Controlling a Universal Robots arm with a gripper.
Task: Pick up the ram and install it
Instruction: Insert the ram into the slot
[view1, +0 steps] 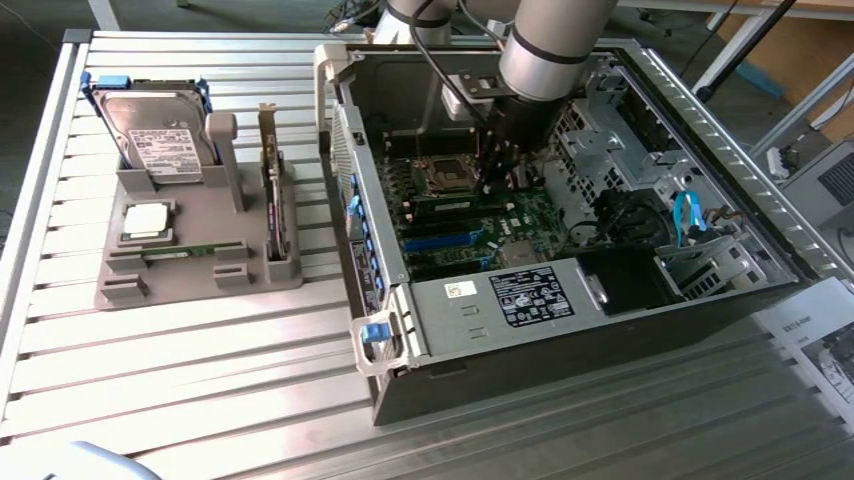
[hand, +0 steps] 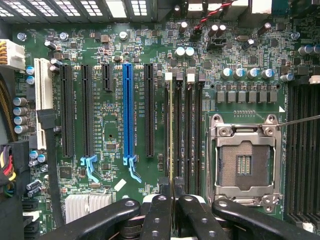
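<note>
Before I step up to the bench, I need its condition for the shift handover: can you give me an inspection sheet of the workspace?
Surface: slatted metal table, carrying an open computer case and a grey holder.
Job's things: the ram, seen edge-on along a memory slot beside the empty processor socket; whether it is seated cannot be told.
Clutter: hard drive, processor and expansion card in the holder.
Grippers: gripper shut on the ram, inside the case.
Cables: blue cable in the case; red and black wires over the motherboard.
Surroundings: dark floor beyond the table.
</note>
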